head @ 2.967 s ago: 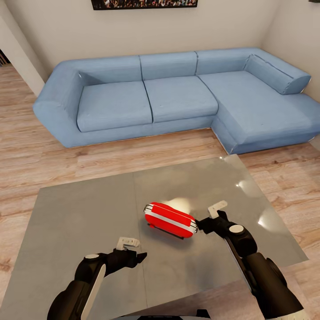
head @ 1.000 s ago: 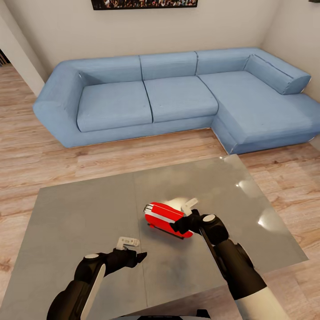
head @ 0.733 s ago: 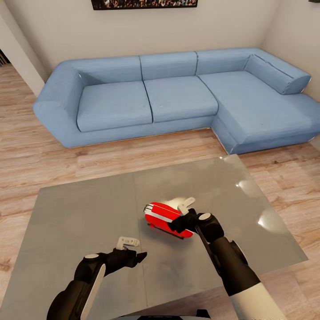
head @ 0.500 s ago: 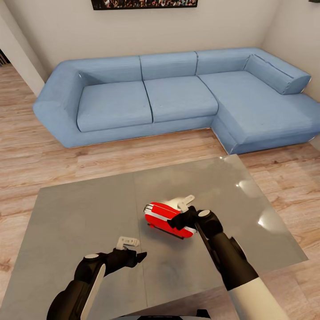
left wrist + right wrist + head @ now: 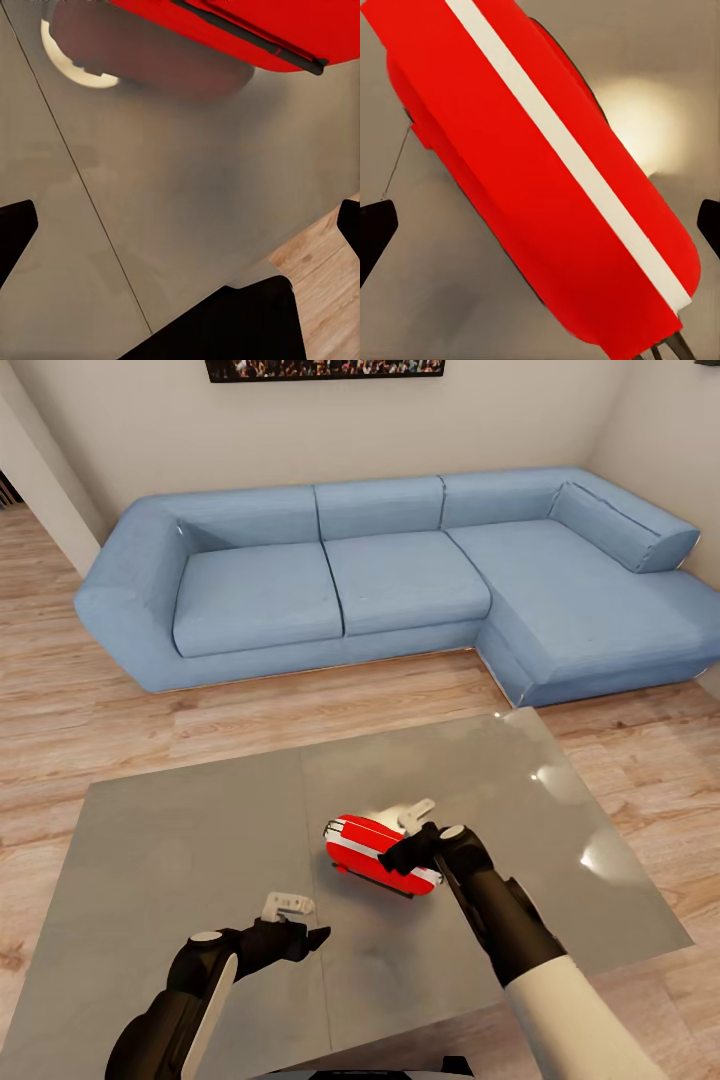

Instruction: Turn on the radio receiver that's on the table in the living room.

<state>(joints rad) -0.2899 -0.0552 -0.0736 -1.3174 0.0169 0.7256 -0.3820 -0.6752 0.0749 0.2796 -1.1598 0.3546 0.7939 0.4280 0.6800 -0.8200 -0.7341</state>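
The red radio receiver (image 5: 372, 848), with its white trim stripe, lies near the middle of the glossy grey table (image 5: 180, 840), just right of the seam. My right gripper (image 5: 412, 830) hovers directly over the radio's right end; whether it touches is unclear. In the right wrist view the radio (image 5: 547, 187) sits between the fingers of the right gripper (image 5: 540, 225), which stand wide open. My left gripper (image 5: 300, 920) hangs open over the table nearer to me, left of the radio. In the left wrist view the radio (image 5: 225, 22) and its thin handle lie ahead of it.
A big blue L-shaped sofa (image 5: 400, 570) stands beyond the table on the light wood floor (image 5: 100, 700). A crowd picture (image 5: 320, 368) hangs on the beige wall. The table's right edge (image 5: 640, 860) lies close to my right arm.
My right gripper has swung left from beside the radio's right end to over it, then edged slightly further onto it. The left arm and the radio have stayed put.
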